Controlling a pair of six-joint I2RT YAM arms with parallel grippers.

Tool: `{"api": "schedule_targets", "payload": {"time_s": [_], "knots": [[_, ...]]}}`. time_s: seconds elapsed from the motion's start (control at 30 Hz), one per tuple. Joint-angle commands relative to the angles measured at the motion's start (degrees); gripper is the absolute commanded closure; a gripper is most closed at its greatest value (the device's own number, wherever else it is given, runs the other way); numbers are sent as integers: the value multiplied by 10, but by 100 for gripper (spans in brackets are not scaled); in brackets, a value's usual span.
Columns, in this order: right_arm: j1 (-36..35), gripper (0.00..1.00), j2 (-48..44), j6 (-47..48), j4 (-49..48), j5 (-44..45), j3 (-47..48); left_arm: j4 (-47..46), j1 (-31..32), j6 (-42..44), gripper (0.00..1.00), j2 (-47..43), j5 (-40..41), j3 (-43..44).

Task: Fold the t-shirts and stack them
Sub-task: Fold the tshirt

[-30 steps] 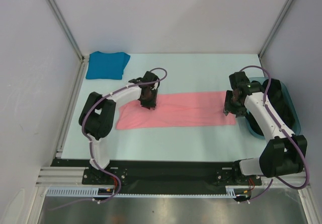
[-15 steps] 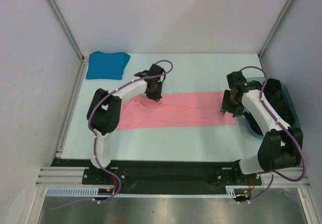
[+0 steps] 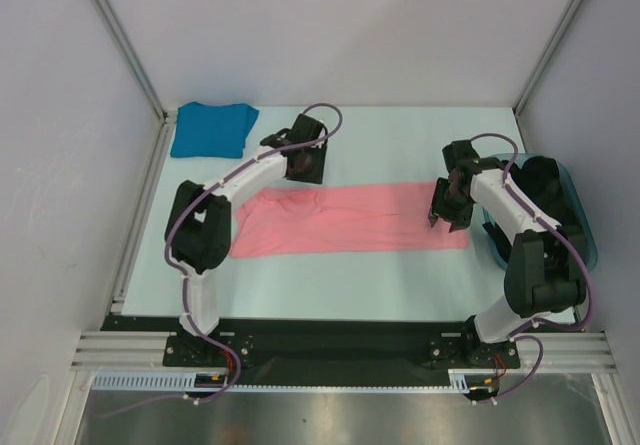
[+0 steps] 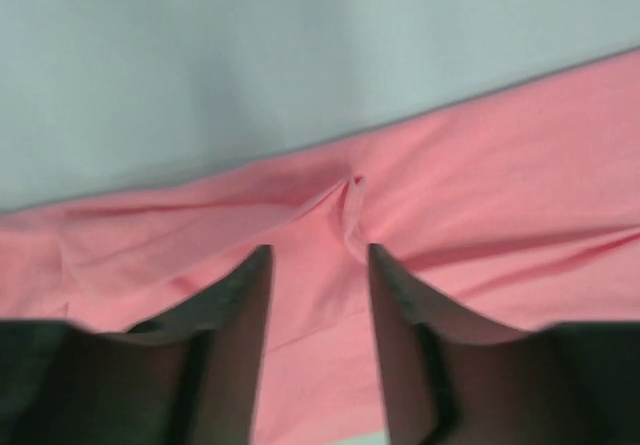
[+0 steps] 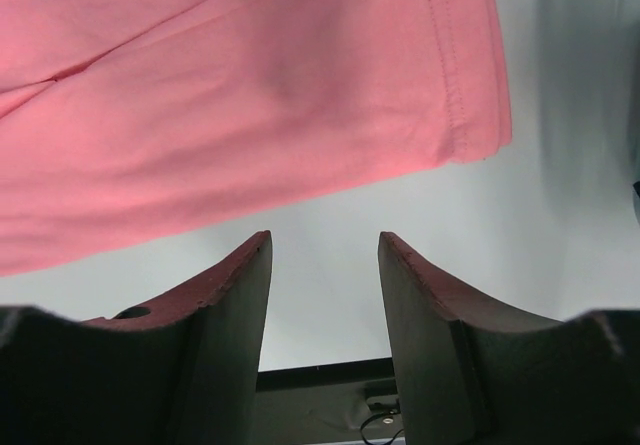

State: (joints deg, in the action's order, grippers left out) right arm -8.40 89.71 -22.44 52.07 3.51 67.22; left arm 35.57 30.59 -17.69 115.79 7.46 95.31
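I see the pale desk with the pink shirt lying across its middle as one long flat strip running left to right. The teal tub sits at the desk's right edge, just beyond the strip's right end. The blue shirt lies folded in the far left corner, well apart from the pink one. My left hand is at the strip's far edge, toward its left end. Its fingers stand moderately apart with nothing between them, and I cannot tell whether they touch the cloth. My right hand is at the strip's right end, fingers likewise spread and empty, their tips just off the hem. A small raised crease shows ahead of the left fingers.
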Motion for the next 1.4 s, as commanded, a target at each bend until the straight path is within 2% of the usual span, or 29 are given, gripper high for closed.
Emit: {"api": "schedule_targets", "payload": {"time_s": [0.0, 0.1, 0.27, 0.53, 0.73, 0.83, 0.87, 0.97, 1.07, 1.2, 1.37], "knots": [[2, 47, 1, -2, -9, -6, 23, -9, -9, 19, 57, -80, 7, -56], [2, 48, 1, -3, -13, -7, 20, -12, -18, 16, 63, -104, -1, -107], [3, 47, -2, -5, -20, -10, 7, -22, -31, 15, 64, -97, -10, -152], [1, 48, -5, -4, -15, -4, -3, -44, -57, 5, 63, -29, -32, -129], [1, 47, -6, -2, -14, -9, -14, -32, -62, 13, 60, -27, -23, -102], [1, 46, 8, 1, -24, -12, -11, -18, -62, 12, 55, -53, -22, -108], [2, 46, 11, 2, -27, -15, -10, -14, -62, 13, 48, -76, -25, -113], [17, 46, 31, 9, -35, -21, 4, -2, -62, 18, 36, -121, -19, -145], [34, 46, 51, 18, -40, -30, 19, 21, -72, 18, 36, -186, -9, -185], [43, 46, 69, 28, -45, -30, 24, 36, -125, 8, 39, -269, -35, -257], [47, 46, 78, 30, -63, -45, 2, 28, -240, 6, 44, -313, -97, -346]]}}
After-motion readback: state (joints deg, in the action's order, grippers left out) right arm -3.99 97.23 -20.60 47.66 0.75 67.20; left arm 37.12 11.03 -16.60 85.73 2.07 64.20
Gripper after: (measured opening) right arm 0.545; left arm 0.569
